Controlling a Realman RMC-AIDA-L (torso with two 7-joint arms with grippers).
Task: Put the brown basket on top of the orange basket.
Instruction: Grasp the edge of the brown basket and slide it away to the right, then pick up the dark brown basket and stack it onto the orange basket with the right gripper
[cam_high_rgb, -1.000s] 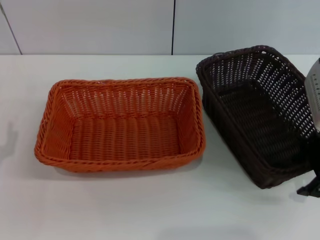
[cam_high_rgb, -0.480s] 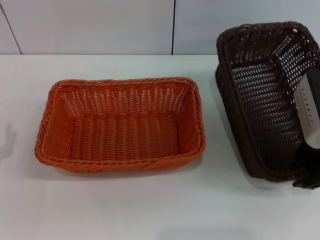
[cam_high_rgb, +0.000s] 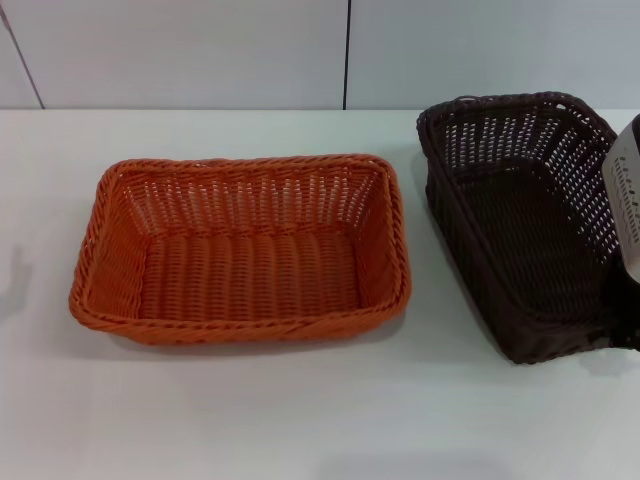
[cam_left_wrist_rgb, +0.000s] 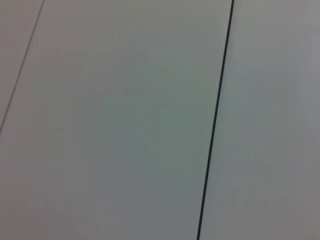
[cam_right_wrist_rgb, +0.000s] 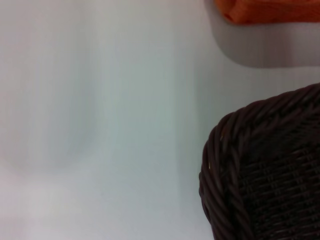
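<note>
At the right edge of the head view, the right gripper (cam_high_rgb: 628, 215) meets the far-right side of the brown basket (cam_high_rgb: 520, 220) — whether its fingers clasp the rim cannot be told. That basket sits tilted, its near end by the tabletop (cam_high_rgb: 300, 410), just beside the orange basket (cam_high_rgb: 240, 250), which lies flat at centre. Left gripper — out of view; its wrist camera shows only a pale wall panel (cam_left_wrist_rgb: 125, 120).
</note>
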